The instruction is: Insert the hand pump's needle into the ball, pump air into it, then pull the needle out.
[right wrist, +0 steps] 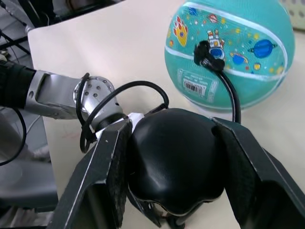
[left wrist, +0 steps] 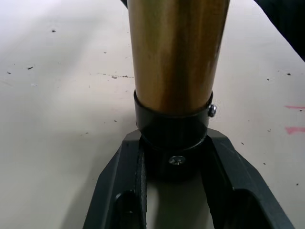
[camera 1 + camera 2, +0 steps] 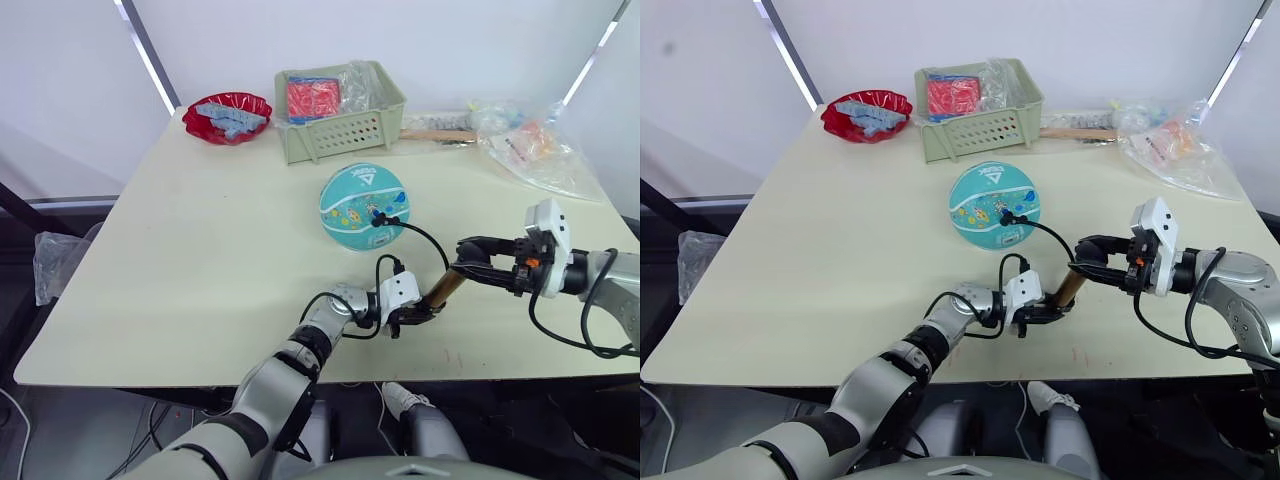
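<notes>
From the head views, the ball (image 3: 364,207) sat mid-table, in front of a green basket (image 3: 340,112), with a red bowl (image 3: 227,118) off to the left. The pump (image 3: 441,291) lay tilted between both grippers near the table's front edge, its hose (image 3: 425,237) arcing up to the ball. The left gripper (image 3: 412,316) clamped the pump's lower end; the right gripper (image 3: 468,258) gripped the top.

The left wrist view gave detail: bronze barrel rising from a black cap (image 2: 172,135) pinched between both fingers (image 2: 125,188).

The right wrist view showed fingers (image 1: 101,171) closed around the black handle (image 1: 174,157), and the needle's fitting (image 1: 208,55) plugged into the ball, the pin itself hidden.
</notes>
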Available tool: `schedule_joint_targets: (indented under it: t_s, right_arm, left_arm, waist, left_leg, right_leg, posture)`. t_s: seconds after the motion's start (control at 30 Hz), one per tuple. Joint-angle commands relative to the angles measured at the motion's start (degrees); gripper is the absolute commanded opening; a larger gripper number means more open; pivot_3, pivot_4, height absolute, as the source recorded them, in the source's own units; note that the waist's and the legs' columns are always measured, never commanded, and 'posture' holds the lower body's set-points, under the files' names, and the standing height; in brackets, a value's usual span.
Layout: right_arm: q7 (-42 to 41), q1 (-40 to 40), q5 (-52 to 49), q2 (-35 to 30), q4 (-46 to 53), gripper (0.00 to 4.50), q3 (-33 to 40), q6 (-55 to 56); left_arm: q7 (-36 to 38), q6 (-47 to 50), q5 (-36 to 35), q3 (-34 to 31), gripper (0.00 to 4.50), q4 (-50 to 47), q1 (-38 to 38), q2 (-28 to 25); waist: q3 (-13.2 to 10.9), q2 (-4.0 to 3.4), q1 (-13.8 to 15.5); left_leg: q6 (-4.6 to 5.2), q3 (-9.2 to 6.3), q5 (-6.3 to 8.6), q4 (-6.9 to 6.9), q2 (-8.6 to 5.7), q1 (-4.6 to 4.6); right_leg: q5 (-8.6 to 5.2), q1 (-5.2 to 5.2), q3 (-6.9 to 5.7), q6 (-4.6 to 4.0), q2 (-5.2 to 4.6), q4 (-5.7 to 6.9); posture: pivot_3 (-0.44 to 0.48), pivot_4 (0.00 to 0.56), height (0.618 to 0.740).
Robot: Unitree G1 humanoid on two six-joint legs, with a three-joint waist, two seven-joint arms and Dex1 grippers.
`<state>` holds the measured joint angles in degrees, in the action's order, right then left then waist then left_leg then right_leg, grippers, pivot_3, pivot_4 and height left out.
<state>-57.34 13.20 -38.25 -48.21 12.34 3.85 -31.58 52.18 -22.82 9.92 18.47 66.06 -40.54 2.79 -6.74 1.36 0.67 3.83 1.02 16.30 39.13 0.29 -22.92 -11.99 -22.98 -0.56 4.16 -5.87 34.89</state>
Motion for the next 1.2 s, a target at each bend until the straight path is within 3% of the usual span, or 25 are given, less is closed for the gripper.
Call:
schedule_joint_targets:
  t_s: [0.03, 0.37, 0.73, 0.93, 1.2]
  right_arm:
    - [0.5, -0.7, 2.4, -0.9, -1.4, 2.08, 1.1, -0.6]
    - [-2.9, 7.7, -7.8, -8.8, -1.0, 2.08, 12.2, -9.4]
    - [-3.8, 16.4, -14.1, -15.6, -4.1, 2.08, 18.1, -16.6]
    - [-2.4, 19.8, -15.0, -15.8, -5.5, 2.08, 17.9, -17.4]
    - [-3.3, 13.0, -10.4, -13.2, -2.2, 2.08, 11.3, -15.0]
  left_arm:
    - [0.8, 2.9, 2.3, 1.1, 1.12, 4.7, 2.2, -1.7]
    - [1.1, 2.4, 2.9, 1.6, 1.12, 4.9, 3.0, -2.4]
    - [1.2, 2.1, 3.1, 1.8, 1.12, 5.1, 3.0, -2.5]
    - [1.3, 2.0, 3.3, 2.1, 1.12, 5.1, 2.9, -2.5]
    - [1.5, 2.0, 3.4, 2.2, 1.12, 5.0, 2.8, -2.2]
  waist:
    - [0.0, 0.00, 0.0]
    - [-0.4, -0.37, 0.2]
    - [-0.6, -0.45, 0.1]
    - [-0.6, -0.45, 0.1]
    - [-0.5, -0.39, 0.0]
  left_leg:
    - [0.00, 0.00, 0.00, 0.00, 0.00, 0.00]
    - [0.00, 0.03, 0.00, 0.01, -0.03, -0.09]
    - [0.00, 0.03, 0.00, 0.00, -0.03, -0.14]
    - [0.00, 0.05, 0.00, 0.00, -0.03, -0.21]
    - [-0.01, 0.02, 0.01, -0.01, -0.02, -0.25]
  right_leg:
    - [0.00, 0.00, 0.00, 0.00, 0.00, 0.00]
    - [0.00, 0.00, 0.01, 0.01, -0.04, -0.03]
    - [0.00, -0.04, 0.01, 0.01, -0.08, -0.05]
    - [0.01, -0.14, 0.05, 0.01, -0.12, -0.04]
    - [0.01, -0.18, 0.05, 0.01, -0.14, -0.06]
  posture:
    - [0.000, 0.150, 0.738]
    - [0.000, 0.150, 0.738]
    - [0.000, 0.150, 0.738]
    - [0.000, 0.150, 0.738]
    - [0.000, 0.150, 0.738]
